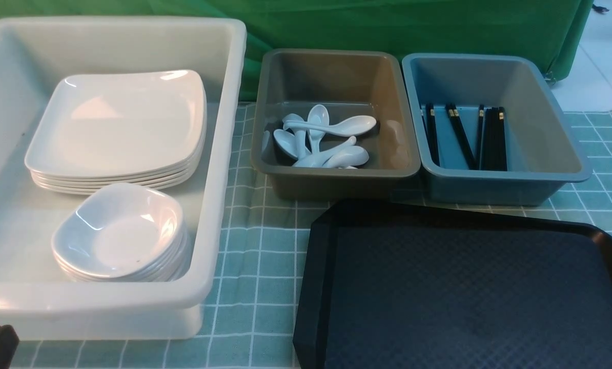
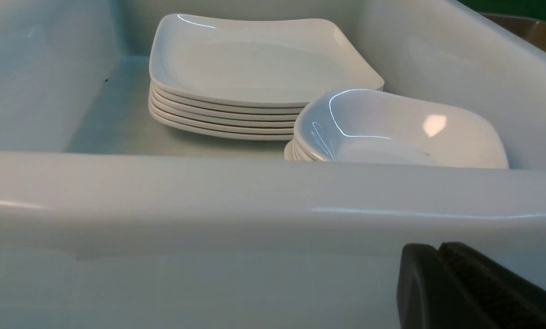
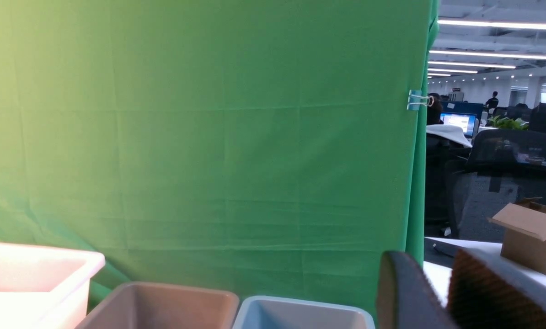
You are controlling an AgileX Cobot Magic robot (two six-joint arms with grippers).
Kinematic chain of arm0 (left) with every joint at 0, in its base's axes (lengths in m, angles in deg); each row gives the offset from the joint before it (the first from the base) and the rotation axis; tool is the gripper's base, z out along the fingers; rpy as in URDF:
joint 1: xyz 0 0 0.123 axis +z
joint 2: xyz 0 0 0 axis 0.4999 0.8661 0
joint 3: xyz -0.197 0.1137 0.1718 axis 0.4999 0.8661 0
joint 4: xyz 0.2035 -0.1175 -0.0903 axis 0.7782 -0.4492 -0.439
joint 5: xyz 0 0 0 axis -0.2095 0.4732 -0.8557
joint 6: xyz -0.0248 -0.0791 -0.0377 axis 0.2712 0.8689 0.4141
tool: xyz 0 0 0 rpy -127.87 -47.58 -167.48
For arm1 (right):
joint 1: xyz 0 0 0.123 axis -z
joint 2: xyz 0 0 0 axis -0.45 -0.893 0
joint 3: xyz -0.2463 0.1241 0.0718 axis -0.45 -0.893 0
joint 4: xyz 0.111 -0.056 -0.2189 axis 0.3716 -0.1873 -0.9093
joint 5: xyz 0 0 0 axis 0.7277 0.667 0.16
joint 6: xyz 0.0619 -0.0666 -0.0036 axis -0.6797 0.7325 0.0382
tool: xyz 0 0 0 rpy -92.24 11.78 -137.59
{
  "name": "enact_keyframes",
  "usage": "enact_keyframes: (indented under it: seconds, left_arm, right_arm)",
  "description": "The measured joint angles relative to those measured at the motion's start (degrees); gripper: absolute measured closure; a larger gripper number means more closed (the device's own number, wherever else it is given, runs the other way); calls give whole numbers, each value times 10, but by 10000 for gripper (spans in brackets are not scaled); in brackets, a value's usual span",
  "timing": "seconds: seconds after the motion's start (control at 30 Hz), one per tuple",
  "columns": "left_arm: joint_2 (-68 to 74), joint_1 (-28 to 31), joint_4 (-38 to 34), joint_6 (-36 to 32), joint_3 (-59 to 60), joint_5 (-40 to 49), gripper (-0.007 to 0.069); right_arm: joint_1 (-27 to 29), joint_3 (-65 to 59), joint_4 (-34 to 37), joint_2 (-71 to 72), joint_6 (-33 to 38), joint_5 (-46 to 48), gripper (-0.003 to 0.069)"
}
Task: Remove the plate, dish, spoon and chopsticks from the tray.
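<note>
In the upper left of the front view, we have the plates (image 1: 116,123) stacked flat inside the white bin (image 1: 225,154), the broad faces nested so that the pile bears its own weight. Nearer the lower left, the dishes (image 1: 119,241) sit one inside another, their rounded walls probably keeping the stack from sliding. At upper centre, we find the spoons (image 1: 357,125) heaped crosswise in the brown bin (image 1: 337,173), where loose order seems good enough. At upper right, the chopsticks (image 1: 460,136) lie roughly lengthwise in the blue bin (image 1: 506,176), probably because their length suits it that way.

The tray (image 1: 470,297) spreads across the lower right, and we see only its textured surface in the part shown, so we judge the clearing done or nearly so. We cannot tell which pieces came from it.

Our left gripper (image 2: 438,249) has its tips together with nothing between them, beside the bin's near wall, a slim shape that should avoid snagging the rim. Our right gripper (image 3: 428,267) stands modestly parted and holds nothing, facing the green cloth (image 3: 209,137), which suggests a resting pose away from the ware.
</note>
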Motion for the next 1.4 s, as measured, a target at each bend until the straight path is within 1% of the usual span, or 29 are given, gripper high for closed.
enact_keyframes:
  seconds: [0.27, 0.5, 0.67, 0.7, 0.73, 0.77, 0.8, 0.83, 0.87, 0.93, 1.13, 1.23, 1.4]
  left_arm:
    - [0, 0, 1, 0, 0, 0, 607]
    - [0, 0, 2, 0, 0, 0, 607]
    - [0, 0, 2, 0, 0, 0, 607]
    - [0, 0, 2, 0, 0, 0, 607]
    - [0, 0, 2, 0, 0, 0, 607]
    - [0, 0, 2, 0, 0, 0, 607]
    - [0, 0, 2, 0, 0, 0, 607]
    - [0, 0, 2, -1, 0, 0, 607]
    - [0, 0, 2, -1, 0, 0, 607]
    - [0, 0, 2, -1, 0, 0, 607]
    - [0, 0, 3, -1, 0, 0, 607]
    - [0, 0, 3, -1, 0, 0, 607]
    - [0, 0, 3, -1, 0, 0, 607]
  right_arm:
    - [0, 0, 0, 0, 0, 0, 427]
    - [0, 0, -5, 0, 4, -8, 424]
    - [0, -4, -39, -1, -3, -21, 421]
    - [0, -13, -94, -3, -52, -22, 421]
    - [0, -18, -132, -7, -107, -24, 421]
    - [0, -20, -151, -8, -120, -25, 421]
    - [0, -35, -219, -16, -220, -25, 421]
    - [0, -45, -260, -21, -268, -25, 421]
    - [-1, -58, -279, -24, -298, -25, 421]
    - [-6, -74, -299, -26, -302, -25, 421]
    - [-21, -115, -309, -27, -285, -25, 421]
    - [-24, -164, -310, -27, -275, -26, 421]
    - [-21, -276, -312, -9, -230, -28, 421]
